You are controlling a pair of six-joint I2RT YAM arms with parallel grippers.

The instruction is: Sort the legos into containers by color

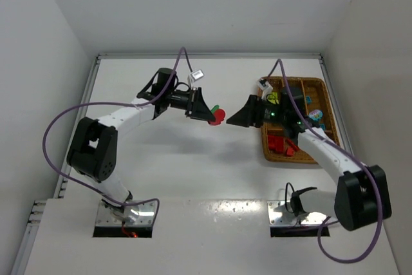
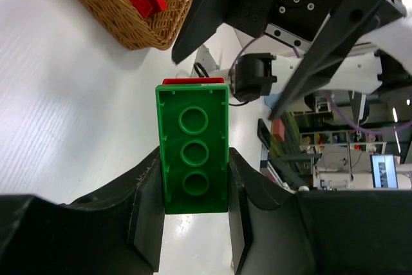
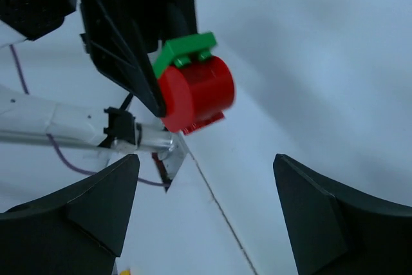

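Left gripper [image 2: 194, 178] is clamped tight on the sides of a green brick [image 2: 193, 152], hollow underside to the wrist camera. A red piece [image 3: 196, 91] is stuck on the brick's far end. The pair hangs in the air above the middle of the tabletop [image 1: 193, 172], touching nothing else.

At 3 o'clock from the pair, just beside it, the right gripper [image 3: 203, 172] faces the red piece with its jaws spread wide and nothing between them. Further out at 3 o'clock lies the wicker tray [image 1: 302, 80]. Red bricks [image 1: 278, 143] sit at the 6 o'clock end of its left compartment, and other colours sit in the compartments beyond.

The step in hand looks like splitting two joined colours so that each can go to its own compartment. Next, the right gripper would likely need to move in toward 9 o'clock and close squarely on the red piece. It would then pull or twist while the left arm holds firm. The red surface looks rounded from the right wrist, so a slip is a risk. Once free, red belongs with the reds at the tray's 6 o'clock end.
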